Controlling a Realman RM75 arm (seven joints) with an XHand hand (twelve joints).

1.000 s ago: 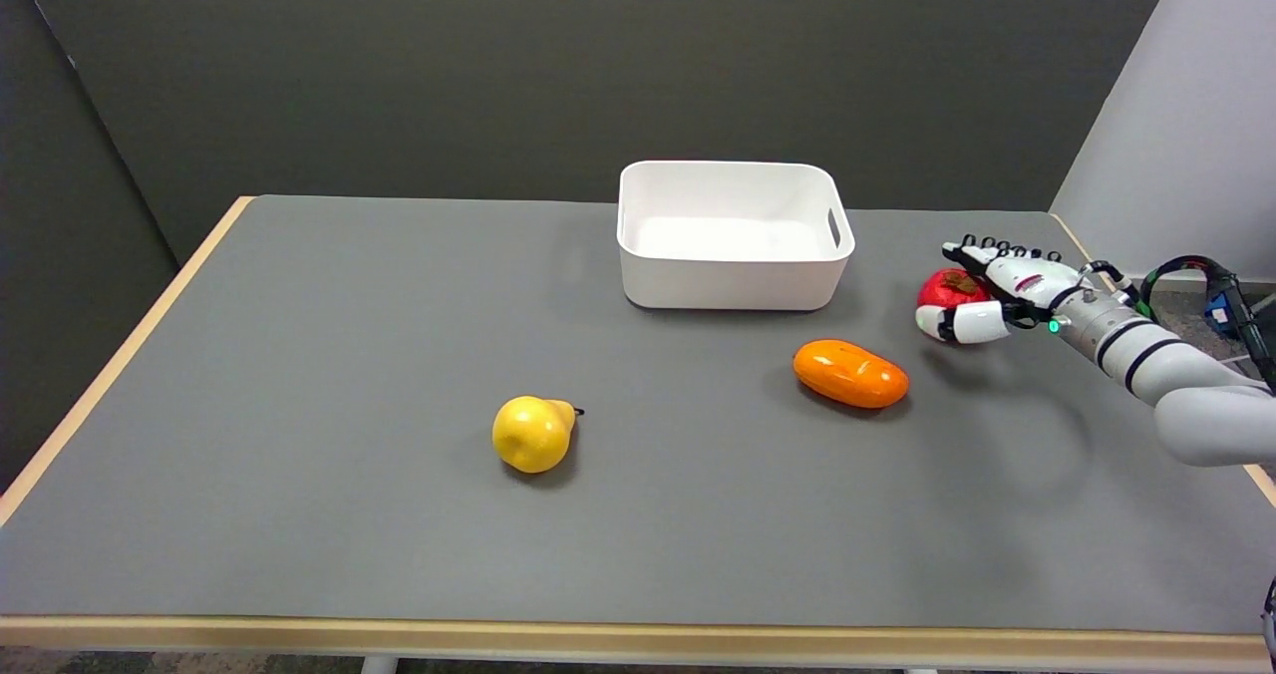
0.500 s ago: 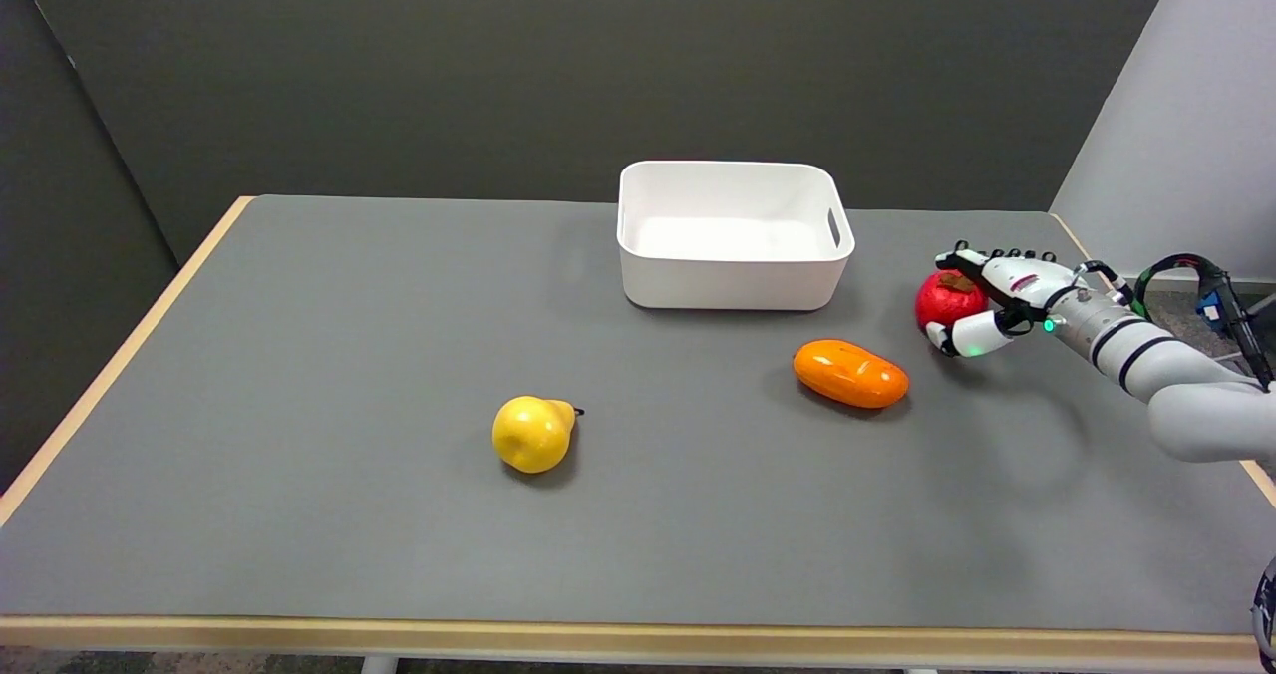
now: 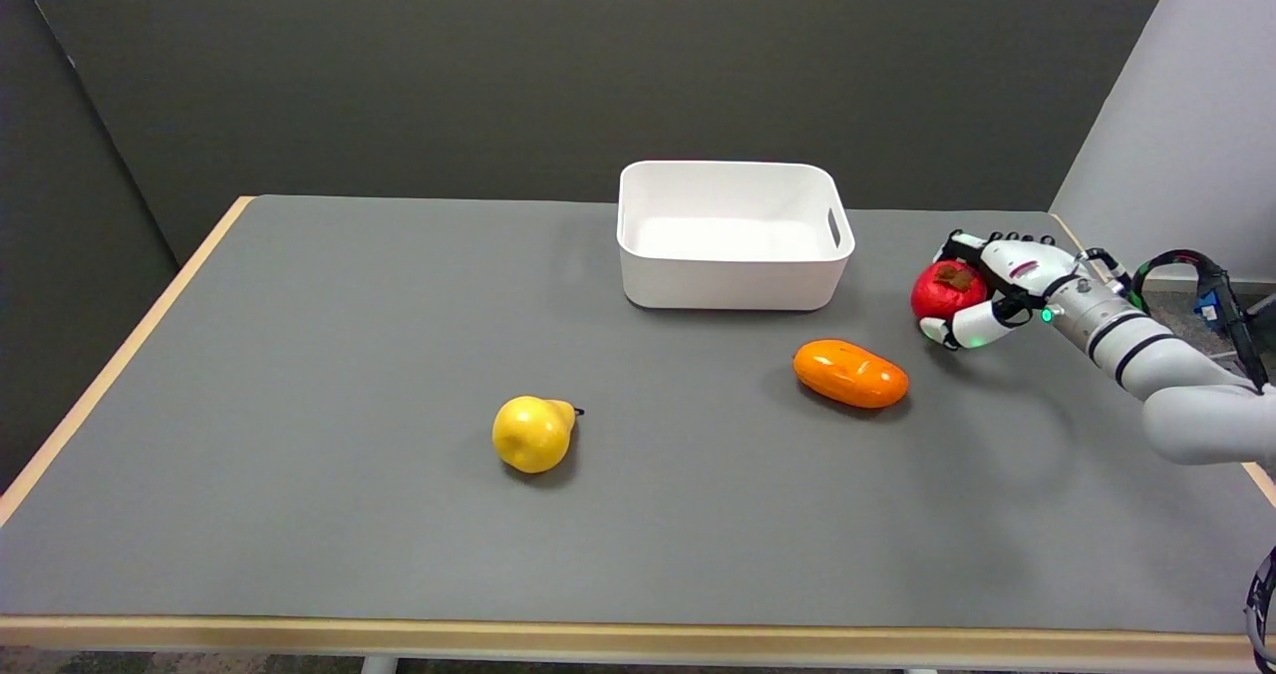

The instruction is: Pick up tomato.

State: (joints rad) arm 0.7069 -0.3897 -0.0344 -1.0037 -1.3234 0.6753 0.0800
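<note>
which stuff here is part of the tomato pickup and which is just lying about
In the job:
round red tomato
right hand, gripping the tomato

Lying about:
white plastic bin
glossy orange oblong fruit
yellow pear
grey table

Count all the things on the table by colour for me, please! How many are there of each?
Red: 1, the tomato, held in the right hand
Orange: 1, the orange fruit
Yellow: 1, the pear
White: 1, the bin
Total: 4 things on the table
</note>
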